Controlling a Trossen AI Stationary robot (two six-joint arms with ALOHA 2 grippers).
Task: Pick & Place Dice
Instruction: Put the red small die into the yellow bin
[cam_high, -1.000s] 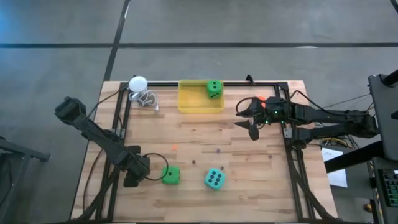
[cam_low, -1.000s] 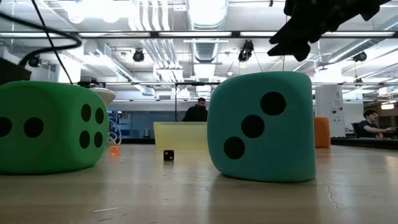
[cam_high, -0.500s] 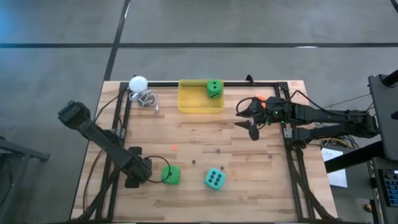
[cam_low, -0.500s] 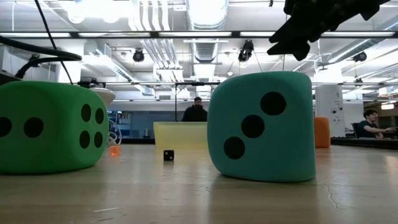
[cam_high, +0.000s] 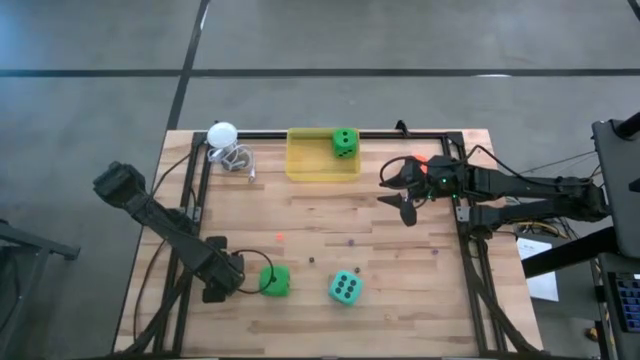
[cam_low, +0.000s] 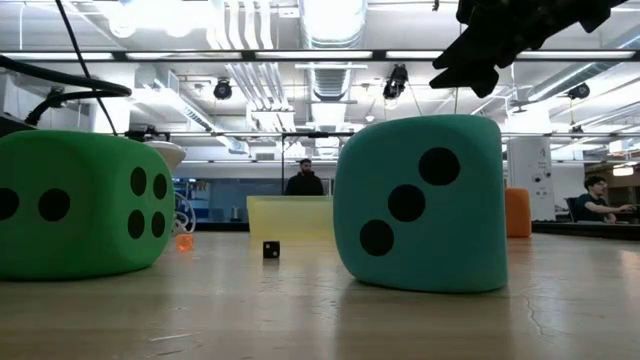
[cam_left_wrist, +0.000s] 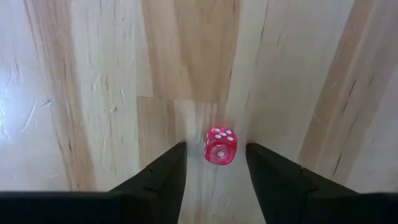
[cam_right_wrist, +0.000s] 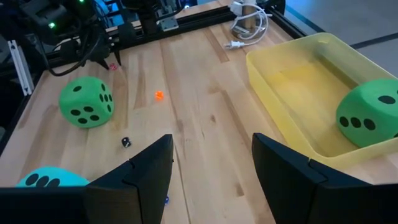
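Observation:
A tiny red see-through die (cam_left_wrist: 219, 146) with white pips lies on the wooden table (cam_left_wrist: 99, 93). My left gripper (cam_left_wrist: 216, 149) points down over it, open, with one finger on each side and neither touching it. From above, this gripper (cam_high: 222, 283) is just left of a bright green die (cam_high: 275, 282). A teal die (cam_high: 345, 288) rests on the table to that one's right. A second green die (cam_high: 344, 142) sits in the yellow tray (cam_high: 322, 170). An orange die (cam_low: 516, 213) stands at the far right. My right gripper (cam_right_wrist: 211, 165) hovers open above the table's right side.
A white ball (cam_high: 221, 133) and a coiled cable (cam_high: 235, 160) lie at the far left corner. A tiny orange die (cam_high: 279, 238) and a tiny black die (cam_high: 311, 261) lie mid-table. Black frame rails (cam_high: 462, 215) run along the table's sides. People show in the room behind.

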